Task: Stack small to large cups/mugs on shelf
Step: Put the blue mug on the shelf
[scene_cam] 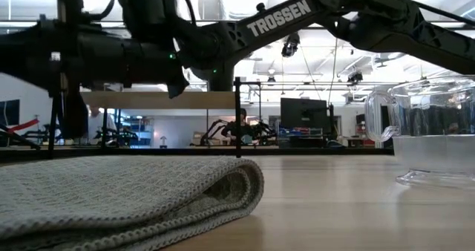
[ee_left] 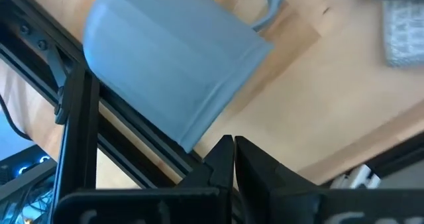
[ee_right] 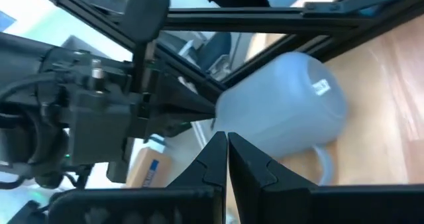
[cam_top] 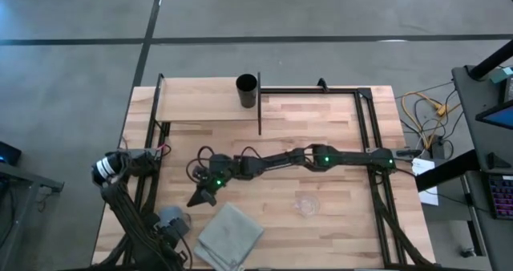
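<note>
The blue-grey mug (cam_top: 171, 217) rests on the table near its near left corner, against the black frame rail; it also shows in the left wrist view (ee_left: 172, 65) and the right wrist view (ee_right: 285, 111). The black cup (cam_top: 247, 91) stands on the pale shelf board (cam_top: 200, 103). The clear glass cup (cam_top: 306, 204) stands on the table at near right. My right gripper (cam_top: 197, 199) is shut, reaching in from the right, a short way short of the mug. My left gripper (ee_left: 233, 144) is shut beside the mug, touching nothing.
A folded grey cloth (cam_top: 230, 235) lies at the near edge, right of the mug, and fills the front of the low view (scene_cam: 126, 199). A black frame (cam_top: 365, 135) runs around the table. A black upright (cam_top: 259, 103) stands at the shelf's right end.
</note>
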Available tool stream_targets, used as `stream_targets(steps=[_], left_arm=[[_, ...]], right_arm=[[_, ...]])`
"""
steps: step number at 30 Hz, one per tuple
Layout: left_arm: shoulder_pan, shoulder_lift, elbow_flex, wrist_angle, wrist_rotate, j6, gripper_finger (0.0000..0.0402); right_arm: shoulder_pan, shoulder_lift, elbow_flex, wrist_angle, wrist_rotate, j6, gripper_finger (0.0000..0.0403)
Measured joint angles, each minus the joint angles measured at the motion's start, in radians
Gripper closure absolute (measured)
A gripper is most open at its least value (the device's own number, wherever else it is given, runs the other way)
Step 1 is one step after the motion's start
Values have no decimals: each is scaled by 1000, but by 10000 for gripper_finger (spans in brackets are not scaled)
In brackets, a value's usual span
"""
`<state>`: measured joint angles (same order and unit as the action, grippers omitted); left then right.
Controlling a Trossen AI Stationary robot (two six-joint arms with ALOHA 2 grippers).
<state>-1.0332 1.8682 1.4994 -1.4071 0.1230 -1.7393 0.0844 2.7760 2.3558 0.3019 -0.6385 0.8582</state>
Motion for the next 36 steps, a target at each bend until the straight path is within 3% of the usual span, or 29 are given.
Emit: stream_targets(steps=[8,13,18,30,36], left_arm=[[0,-43,33,-60,0,1,402],[-4,-66,35,-18,-58,24,402],[-2,-75,35,-6,-50,10,397],[-2,-32,33,38,-12,-10,288],[-2,8,34,-10,0,-78,285]], right_arm=[[-5,-66,1,-6,-24,-47,394],[-5,-76,2,-17,-23,-93,394],[-5,-76,2,-99,-31,-97,394],[-9,-75,1,-89,-42,-99,394],[-13,-75,1,-91,-52,-99,394]])
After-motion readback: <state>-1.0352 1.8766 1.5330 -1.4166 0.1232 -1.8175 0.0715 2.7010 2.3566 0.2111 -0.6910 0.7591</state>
